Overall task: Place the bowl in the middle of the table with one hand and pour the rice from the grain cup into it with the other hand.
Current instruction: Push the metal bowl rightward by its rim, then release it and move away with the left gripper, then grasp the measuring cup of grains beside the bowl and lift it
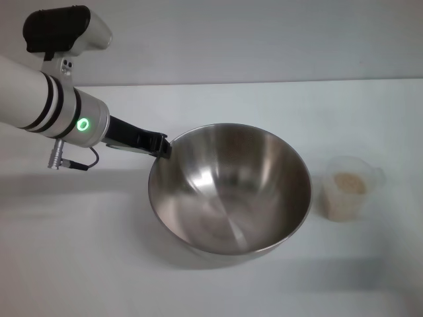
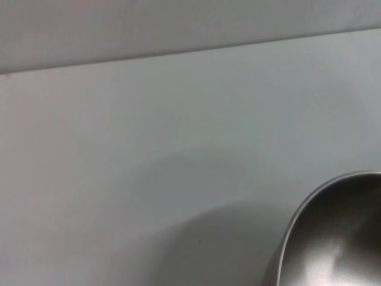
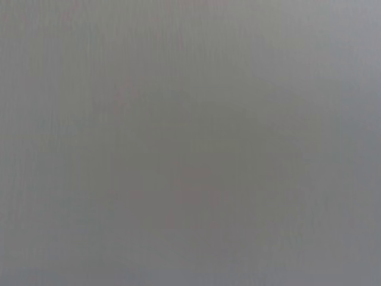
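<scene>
Steel-bright, the large round mixing bowl (image 1: pixel 230 188) sits mid-table on the plain white tabletop (image 1: pixel 79 264); the left gripper (image 1: pixel 160 146) is at its ten-o'clock rim, fingers opening to let go of it (apparently). At three o'clock stands the small clear plastic grain cup (image 1: pixel 345 188) of pale rice (image 1: pixel 349 183). Left wrist: bowl rim (image 2: pixel 333 238) only. Right wrist: blank grey

Steel bowl (image 1: pixel 230 190) upright mid-table (image 1: pixel 79 264); grain cup (image 1: pixel 345 188) w/ rice (image 1: pixel 349 183) near, robot's right.

Shiny brushed-metal bowl (image 1: pixel 230 191), frosted clear plastic grain cup (image 1: pixel 345 188), matt table (image 1: pixel 79 251).
</scene>
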Action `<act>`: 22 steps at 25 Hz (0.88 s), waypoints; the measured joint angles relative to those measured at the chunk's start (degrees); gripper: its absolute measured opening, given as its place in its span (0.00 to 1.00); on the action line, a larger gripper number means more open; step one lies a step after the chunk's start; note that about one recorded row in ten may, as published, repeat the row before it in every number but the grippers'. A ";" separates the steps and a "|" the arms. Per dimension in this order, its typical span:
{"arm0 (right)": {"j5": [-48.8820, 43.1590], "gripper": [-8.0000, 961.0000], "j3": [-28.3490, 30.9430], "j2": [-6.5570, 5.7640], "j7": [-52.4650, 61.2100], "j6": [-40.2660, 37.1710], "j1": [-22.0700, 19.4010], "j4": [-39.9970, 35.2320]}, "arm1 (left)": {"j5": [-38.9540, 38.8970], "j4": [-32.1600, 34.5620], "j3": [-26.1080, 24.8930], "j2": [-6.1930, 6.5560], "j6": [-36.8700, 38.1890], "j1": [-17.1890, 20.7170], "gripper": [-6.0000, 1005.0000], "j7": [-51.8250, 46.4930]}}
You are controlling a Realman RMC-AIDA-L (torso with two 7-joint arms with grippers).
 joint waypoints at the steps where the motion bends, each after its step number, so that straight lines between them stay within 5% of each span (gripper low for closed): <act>1: 0.00 0.71 0.00 0.00 0.00 0.00 0.00 0.00 | 0.01 -0.09 -0.02 0.01 0.10 0.00 0.15 0.05; 9: 0.09 0.71 0.00 0.01 0.00 0.09 0.00 0.00 | 0.16 -6.68 -2.02 0.09 0.22 2.05 0.18 1.15; 14: 0.13 0.71 0.00 0.00 0.00 0.06 -0.20 -0.02 | 0.19 -15.62 -2.57 -0.11 3.91 6.75 0.18 1.54; 22: 0.16 0.71 0.00 0.00 -0.01 0.01 -0.38 -0.44 | -0.12 -21.40 0.43 -0.28 29.94 16.48 0.18 4.63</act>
